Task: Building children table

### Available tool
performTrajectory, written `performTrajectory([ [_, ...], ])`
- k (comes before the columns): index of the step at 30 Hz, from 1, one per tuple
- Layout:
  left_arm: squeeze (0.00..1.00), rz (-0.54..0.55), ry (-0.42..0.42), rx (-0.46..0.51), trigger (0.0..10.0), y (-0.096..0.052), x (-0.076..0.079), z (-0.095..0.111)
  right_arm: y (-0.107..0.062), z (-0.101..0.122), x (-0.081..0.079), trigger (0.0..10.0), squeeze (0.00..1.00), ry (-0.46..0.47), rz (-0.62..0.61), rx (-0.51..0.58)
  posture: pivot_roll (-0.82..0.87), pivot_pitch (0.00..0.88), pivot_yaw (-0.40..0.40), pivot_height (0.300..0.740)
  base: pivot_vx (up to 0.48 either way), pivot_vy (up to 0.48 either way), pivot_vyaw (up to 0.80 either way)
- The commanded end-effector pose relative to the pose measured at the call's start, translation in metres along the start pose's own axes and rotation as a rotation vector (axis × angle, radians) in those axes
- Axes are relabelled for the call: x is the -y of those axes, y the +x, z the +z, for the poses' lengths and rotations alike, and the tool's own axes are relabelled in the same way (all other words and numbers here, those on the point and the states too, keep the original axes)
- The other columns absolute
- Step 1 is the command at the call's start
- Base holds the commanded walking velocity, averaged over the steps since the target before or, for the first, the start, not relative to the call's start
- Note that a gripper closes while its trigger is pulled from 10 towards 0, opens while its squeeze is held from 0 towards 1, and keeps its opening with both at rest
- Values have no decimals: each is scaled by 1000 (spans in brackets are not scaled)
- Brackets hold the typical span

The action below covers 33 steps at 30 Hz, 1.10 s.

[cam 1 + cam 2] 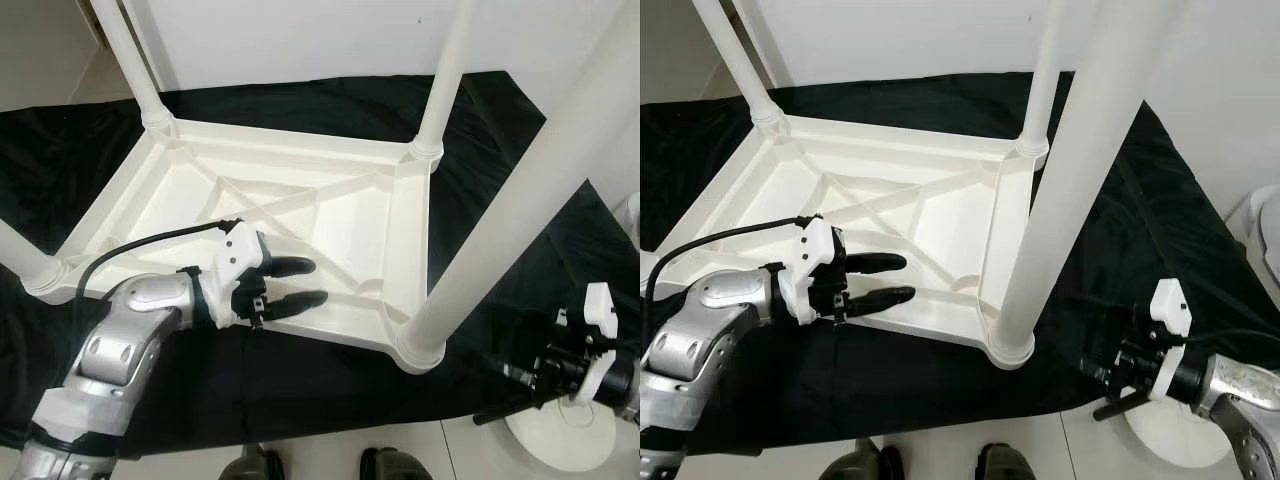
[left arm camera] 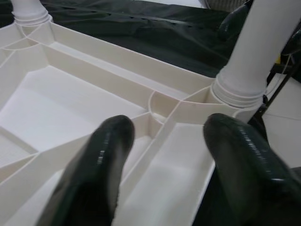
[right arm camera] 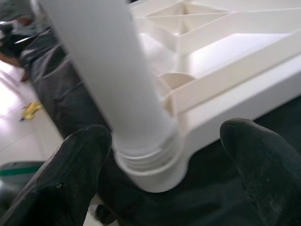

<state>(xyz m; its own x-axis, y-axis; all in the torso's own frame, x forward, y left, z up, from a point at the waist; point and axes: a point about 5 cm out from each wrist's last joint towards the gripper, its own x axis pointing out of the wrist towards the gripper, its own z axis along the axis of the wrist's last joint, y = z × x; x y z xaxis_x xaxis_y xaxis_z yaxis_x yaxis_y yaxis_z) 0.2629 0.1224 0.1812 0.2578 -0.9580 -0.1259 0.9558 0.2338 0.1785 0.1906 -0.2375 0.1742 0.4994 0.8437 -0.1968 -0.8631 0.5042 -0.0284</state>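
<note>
a black cloth [image 1: 300,380] covers a work table across most of the head view, with pale tile [image 1: 460,450] showing along the 6 o'clock edge. on the cloth lies the white table [image 1: 330,215], upside down, its ribbed underside facing up and filling the centre of the view. four legs stand up out of its corners: one at 11 o'clock [image 1: 130,60], one at 1 o'clock [image 1: 445,70], one at 9 o'clock [image 1: 20,255], and the nearest leg [image 1: 520,200] rising from the corner at 4 o'clock and leaning across the view toward 2 o'clock. the left arm [image 1: 120,340] reaches in from 7 o'clock; the left gripper [image 1: 295,282] is over the table's near rim, fingers [image 2: 103,155] spread apart with nothing between them, one on each side of a rib and pointing at the nearest leg's socket [image 2: 237,92]. the right gripper [image 1: 1110,390] sits low at 4 o'clock over the cloth edge, near that same corner but apart from it; in its wrist view its fingers [image 3: 70,169] are wide apart, with the base of the nearest leg between them farther ahead and not touched. a round white disc [image 1: 560,435] lies on the tile under the right arm at 5 o'clock. two dark shoe tips [image 1: 385,465] show at 6 o'clock.
</note>
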Motion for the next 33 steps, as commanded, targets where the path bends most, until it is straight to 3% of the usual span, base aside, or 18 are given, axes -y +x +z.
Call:
performTrajectory([
  [1, 1000, -56, -21, -10, 10000, -3, 7, -1, 3, 1, -5, 10000, 0, 9, 46, -2, -144, 103, 69, 740, 0, 0, 0],
  [7, 1000, -74, -35, -13, 10000, -2, 13, -1, 10, 0, -6, 10000, 0, 3, 61, 3, -137, 95, 68, 740, 0, 0, 0],
  [9, 1000, -26, -1, -27, 10000, 3, 12, 0, 23, -2, -4, 10000, 0, -20, 41, 18, -134, 90, 70, 740, 0, 0, 0],
  [10, 145, -5, -2, -31, 10000, 5, 11, -1, 29, -4, -1, 10000, 0, -42, 21, 12, -134, 90, 70, 740, 0, 0, 0],
  [11, 0, 12, 2, -29, 10000, 6, 10, 0, 34, -6, 2, 10000, 0, -78, -9, 7, -134, 88, 72, 740, 0, 0, 0],
  [19, 0, 34, -21, -19, 10000, 9, 14, 4, 62, -10, 7, 10000, 0, -115, -73, 52, -126, 87, 70, 740, 0, 0, 0],
  [23, 0, 58, -5, -14, 10000, 12, 14, 5, 74, -9, 14, 10000, 0, -158, -165, 103, -118, 85, 62, 740, 0, 0, 0],
  [27, 0, 76, -4, -8, 10000, 14, 15, 5, 74, -7, 23, 10000, 0, -165, -248, 132, -118, 85, 62, 740, 0, 0, 0],
  [29, 0, 85, -15, -1, 10000, 17, 16, 5, 67, -5, 39, 10000, 0, -175, -366, 155, -122, 86, 60, 740, 0, 0, 0],
  [33, 0, 86, -17, 1, 10000, 18, 16, 5, 65, -5, 44, 10000, 0, -175, -402, 161, -122, 86, 60, 740, 0, 0, 0],
])
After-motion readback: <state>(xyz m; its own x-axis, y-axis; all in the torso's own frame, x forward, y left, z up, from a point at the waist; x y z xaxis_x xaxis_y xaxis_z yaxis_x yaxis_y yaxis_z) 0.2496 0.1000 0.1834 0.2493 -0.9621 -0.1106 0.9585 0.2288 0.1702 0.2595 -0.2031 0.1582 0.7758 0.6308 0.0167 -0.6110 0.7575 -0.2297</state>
